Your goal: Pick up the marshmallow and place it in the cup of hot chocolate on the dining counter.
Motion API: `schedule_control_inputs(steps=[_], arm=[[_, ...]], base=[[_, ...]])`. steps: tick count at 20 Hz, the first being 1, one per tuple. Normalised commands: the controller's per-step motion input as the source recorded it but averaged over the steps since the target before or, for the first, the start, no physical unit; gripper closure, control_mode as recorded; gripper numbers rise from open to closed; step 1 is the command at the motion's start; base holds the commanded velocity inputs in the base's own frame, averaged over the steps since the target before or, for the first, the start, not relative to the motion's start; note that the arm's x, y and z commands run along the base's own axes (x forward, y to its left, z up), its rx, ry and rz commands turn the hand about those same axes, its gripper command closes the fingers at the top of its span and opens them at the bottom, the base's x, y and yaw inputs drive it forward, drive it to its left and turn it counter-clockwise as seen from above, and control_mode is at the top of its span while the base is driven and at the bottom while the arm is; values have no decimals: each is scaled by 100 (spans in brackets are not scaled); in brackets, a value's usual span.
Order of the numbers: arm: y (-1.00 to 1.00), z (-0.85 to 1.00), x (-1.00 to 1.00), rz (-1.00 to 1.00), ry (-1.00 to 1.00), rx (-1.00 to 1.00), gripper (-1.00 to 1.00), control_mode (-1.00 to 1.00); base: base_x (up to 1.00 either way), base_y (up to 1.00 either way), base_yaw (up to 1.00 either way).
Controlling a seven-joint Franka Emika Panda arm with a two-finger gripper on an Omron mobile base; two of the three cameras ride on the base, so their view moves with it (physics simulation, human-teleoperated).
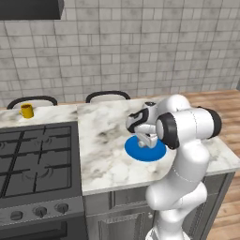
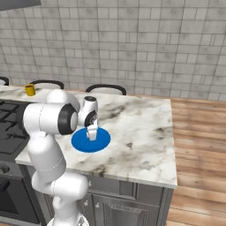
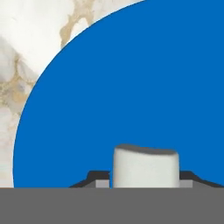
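I see the end effector (image 3: 145,183) around the marshmallow (image 3: 146,166), low over the blue plate (image 3: 131,87); mug (image 1: 26,110) far left on the table (image 1: 108,159).

So the plate (image 1: 145,151) sits on the dining counter (image 1: 108,140), marshmallow (image 3: 145,168) on the plate. Stovetop (image 1: 37,161) is left of the plate, mug (image 1: 26,110) way off behind-left.

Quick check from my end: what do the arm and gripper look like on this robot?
The arm is glossy white with rounded, bulky segments and black bands at the joints. The gripper is white and dark grey, ending in two small dark fingers. No cables or markings show.
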Motion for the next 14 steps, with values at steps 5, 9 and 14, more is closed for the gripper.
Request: schedule_control_inputs(steps=[5, 9, 14], arm=[[0, -33, -8, 0, 0, 0, 100, -100], [0, 19, -17, 0, -8, 4, 100, -100], [0, 70, -28, 0, -27, 9, 100, -100]], base=[[0, 0, 0], [0, 0, 0], [0, 0, 0]])
